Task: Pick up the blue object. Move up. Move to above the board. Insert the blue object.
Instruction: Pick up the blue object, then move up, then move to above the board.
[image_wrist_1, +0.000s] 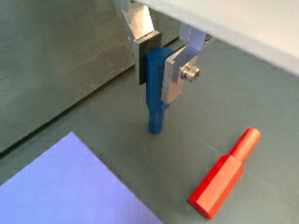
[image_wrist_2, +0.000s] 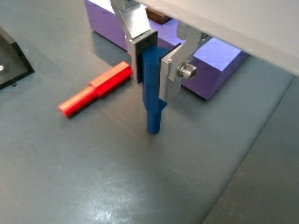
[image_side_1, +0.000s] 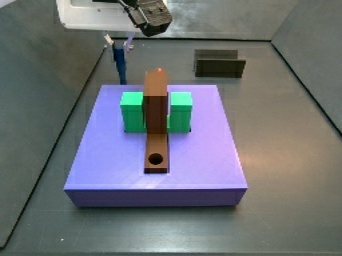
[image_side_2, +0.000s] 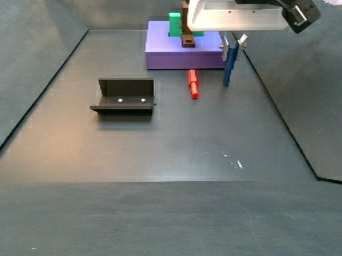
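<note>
My gripper (image_wrist_1: 158, 74) is shut on the blue object (image_wrist_1: 155, 96), a slim blue peg held upright between the silver fingers, also seen in a wrist view (image_wrist_2: 153, 101). Its lower end is at or just above the dark floor; I cannot tell which. In a side view the gripper (image_side_1: 120, 42) and the peg (image_side_1: 119, 62) are behind the far left of the slab. The board (image_side_1: 158, 115), a narrow brown plank with a round hole (image_side_1: 156, 159) near its near end, lies on the slab between two green blocks (image_side_1: 132, 112). In a side view the peg (image_side_2: 229, 65) hangs right of the slab.
The lavender slab (image_side_1: 160, 175) carries the board and blocks; it also shows in both wrist views (image_wrist_1: 70, 184) (image_wrist_2: 216, 66). A red piece (image_wrist_1: 225, 173) (image_side_2: 194, 82) lies on the floor near the peg. The dark fixture (image_side_2: 123, 97) (image_side_1: 219, 64) stands apart.
</note>
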